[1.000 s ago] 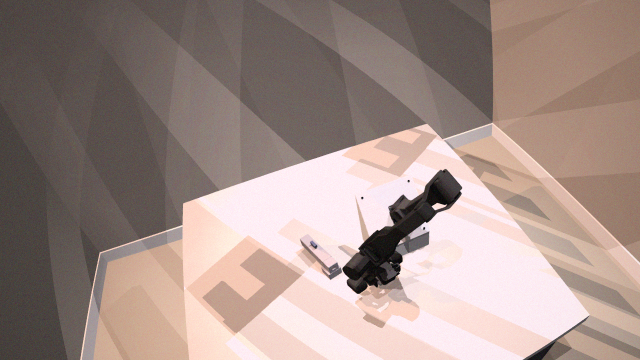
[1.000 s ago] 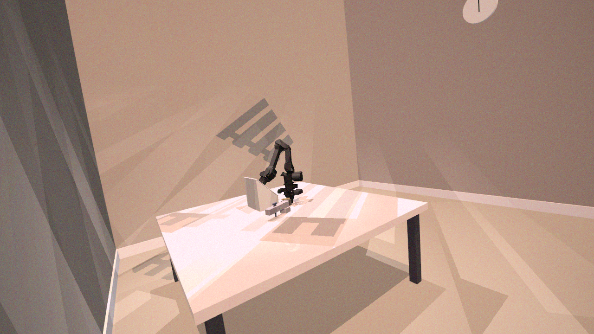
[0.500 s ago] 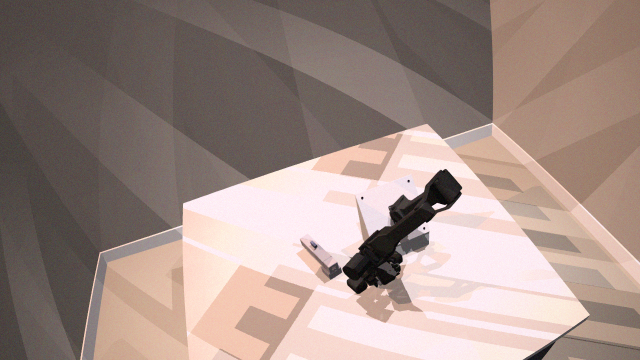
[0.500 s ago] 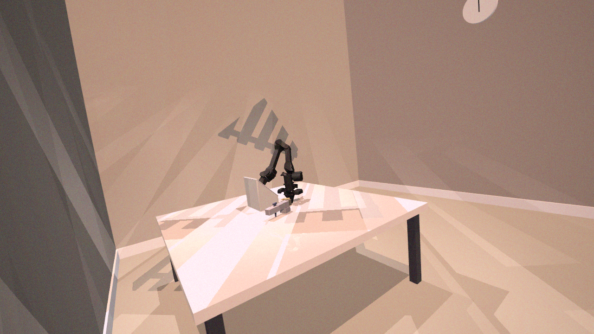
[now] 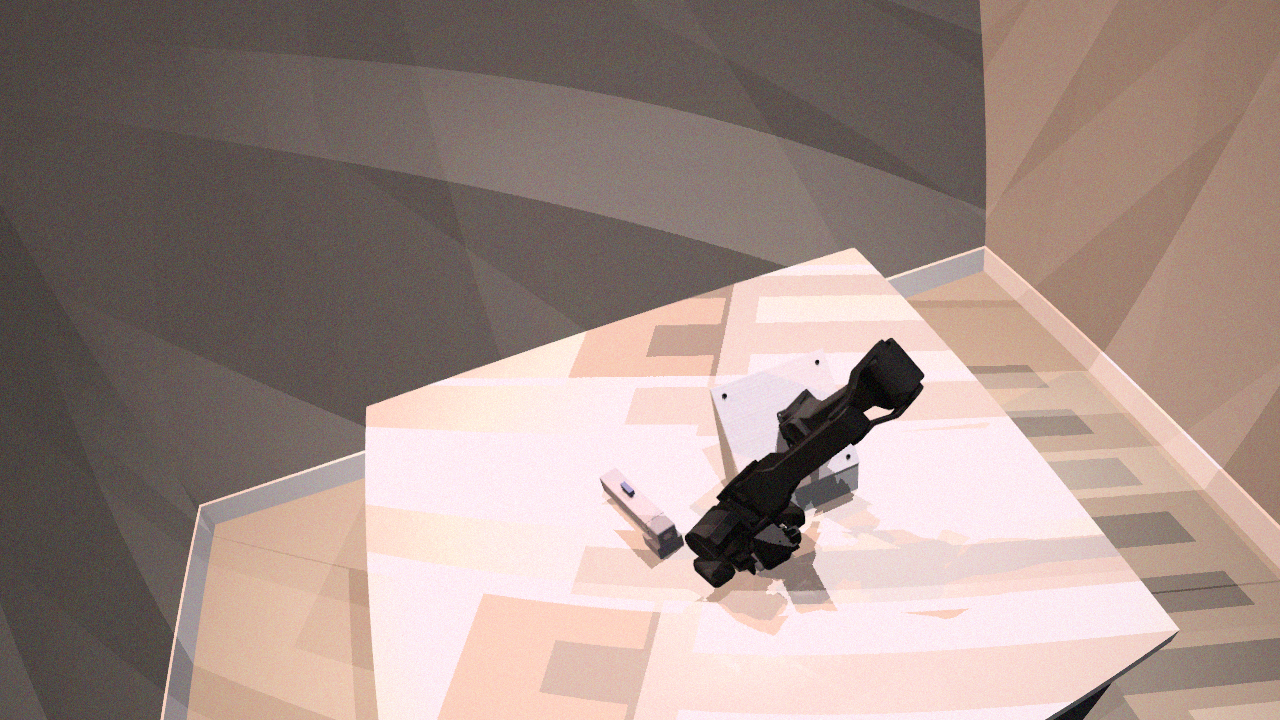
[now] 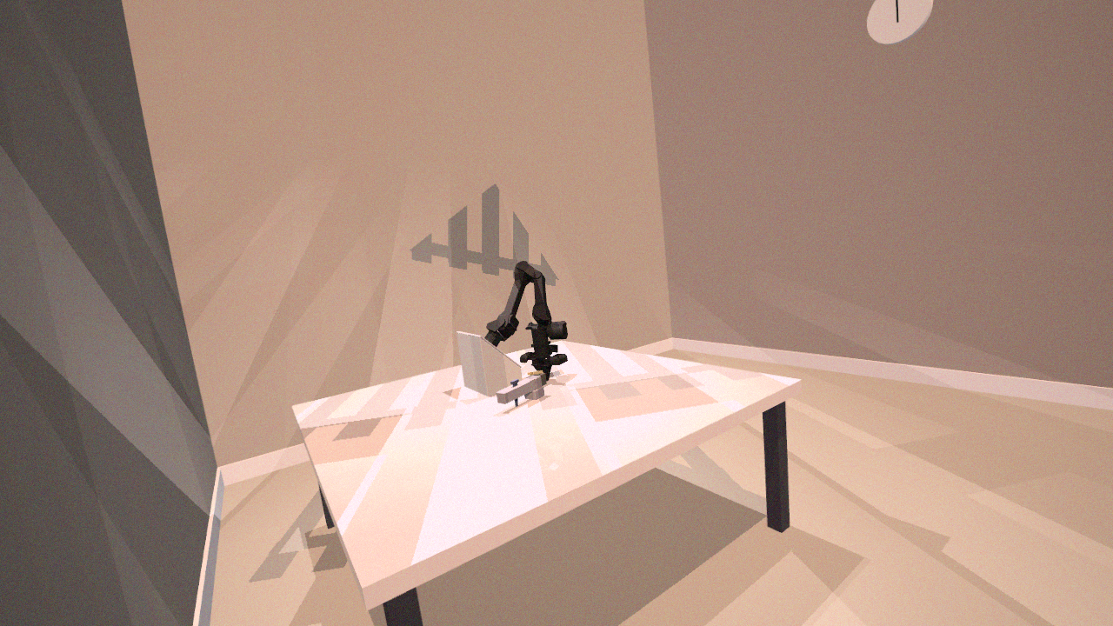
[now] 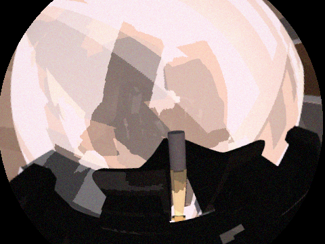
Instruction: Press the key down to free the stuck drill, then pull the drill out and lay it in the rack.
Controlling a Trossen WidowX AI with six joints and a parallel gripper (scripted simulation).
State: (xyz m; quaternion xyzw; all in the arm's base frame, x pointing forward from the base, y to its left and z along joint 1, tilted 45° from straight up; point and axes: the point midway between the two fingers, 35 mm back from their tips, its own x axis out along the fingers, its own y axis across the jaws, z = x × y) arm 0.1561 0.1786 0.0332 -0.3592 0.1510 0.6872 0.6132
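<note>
The near edge of the table (image 5: 501, 537) (image 6: 482, 475) is seen first, with a grey bar (image 5: 635, 505) (image 6: 513, 390) set farther in; a dark blue key (image 5: 627, 488) (image 6: 514, 382) is seen standing through it, its lower end showing underneath. Just beyond, the gripper (image 5: 756, 562) (image 6: 547, 376) (image 7: 170, 140) is pointed down, its fingers pinching the drill (image 6: 535, 373) (image 7: 177, 152), which is grey at one end and gold along the rest. Whether the drill is fully out of the bar cannot be told. Behind, the arm (image 5: 805, 456) (image 6: 540, 297) is carried on a pale base (image 5: 747, 402) (image 6: 478, 365). Farthest back, the wall (image 6: 389, 116) is crossed by shadows.
</note>
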